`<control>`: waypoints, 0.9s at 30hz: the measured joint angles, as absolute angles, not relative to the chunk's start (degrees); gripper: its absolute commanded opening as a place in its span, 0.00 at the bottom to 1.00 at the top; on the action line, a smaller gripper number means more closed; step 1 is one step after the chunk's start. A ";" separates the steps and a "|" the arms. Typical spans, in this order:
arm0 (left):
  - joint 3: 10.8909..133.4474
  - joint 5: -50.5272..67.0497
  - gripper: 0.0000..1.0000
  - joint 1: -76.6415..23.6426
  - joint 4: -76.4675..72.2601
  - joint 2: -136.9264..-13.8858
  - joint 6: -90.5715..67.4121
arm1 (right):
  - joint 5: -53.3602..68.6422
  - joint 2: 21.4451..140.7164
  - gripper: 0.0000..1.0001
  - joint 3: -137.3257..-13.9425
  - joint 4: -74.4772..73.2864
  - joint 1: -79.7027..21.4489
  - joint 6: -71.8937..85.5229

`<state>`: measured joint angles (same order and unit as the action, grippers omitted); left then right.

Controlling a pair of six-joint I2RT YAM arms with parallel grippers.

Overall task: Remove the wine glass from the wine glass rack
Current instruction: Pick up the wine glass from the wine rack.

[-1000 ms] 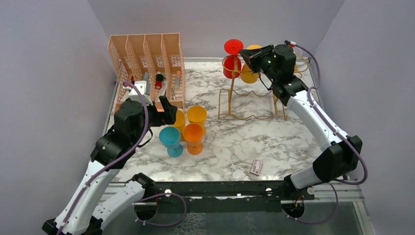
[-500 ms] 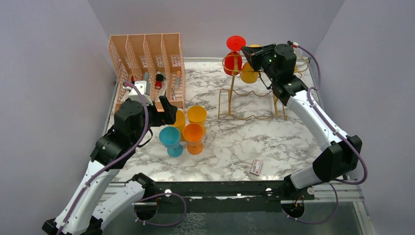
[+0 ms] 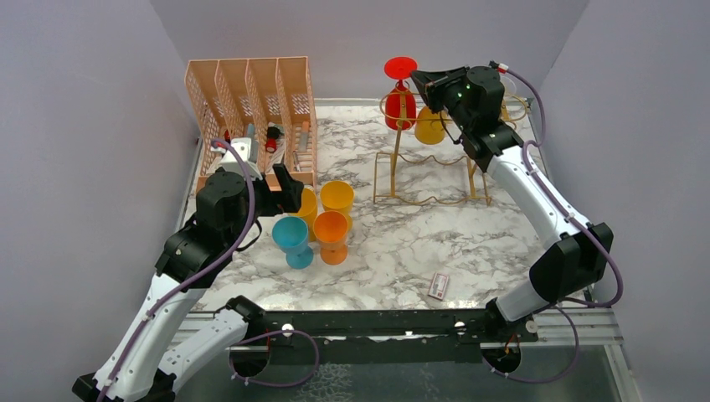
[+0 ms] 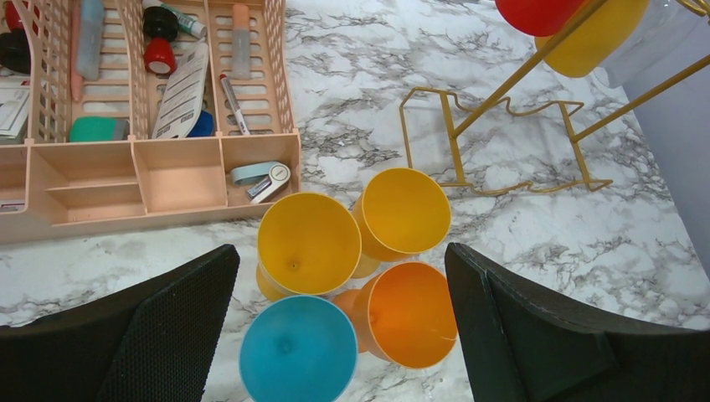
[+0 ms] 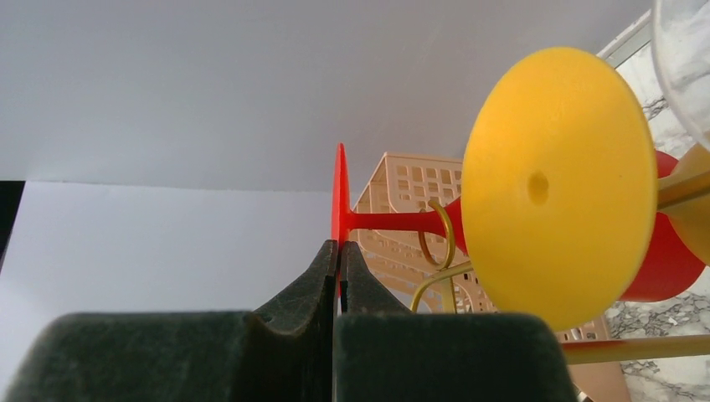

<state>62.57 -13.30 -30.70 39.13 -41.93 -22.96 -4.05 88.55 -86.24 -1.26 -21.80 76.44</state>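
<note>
The gold wire wine glass rack (image 3: 431, 159) stands at the back right of the marble table. A red wine glass (image 3: 399, 105) hangs upside down in its left hook, foot disc on top, beside a yellow glass (image 3: 430, 126). My right gripper (image 3: 417, 77) is shut on the edge of the red glass's foot; the right wrist view shows the fingertips (image 5: 339, 247) pinching the red disc (image 5: 339, 188), with the stem in a gold loop (image 5: 435, 243). My left gripper (image 4: 339, 335) is open and empty above a cluster of cups.
A peach lattice organiser (image 3: 251, 109) with small items stands at the back left. A teal cup (image 3: 291, 234), an orange cup (image 3: 331, 230) and two yellow cups (image 3: 337, 198) stand in front of it. A small card (image 3: 439, 286) lies near the front edge.
My right gripper has moved up and a little back with the red glass's foot in it; the foot disc sits higher. The left arm has not moved.
</note>
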 measured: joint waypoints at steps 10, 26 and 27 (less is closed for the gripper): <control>62.57 -13.30 0.99 -30.70 39.13 -42.22 -22.96 | -4.10 89.23 0.01 -87.59 -1.63 -21.80 76.27; 62.54 -13.30 0.99 -30.70 39.16 -42.24 -22.96 | -4.14 91.72 0.01 -90.21 -2.20 -22.04 73.65; 62.57 -13.30 0.99 -30.70 39.16 -42.22 -22.96 | -4.36 91.35 0.01 -89.49 -2.20 -22.13 73.67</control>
<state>62.57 -13.30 -30.70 39.16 -42.22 -22.96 -4.36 91.35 -89.49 -2.20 -22.13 73.67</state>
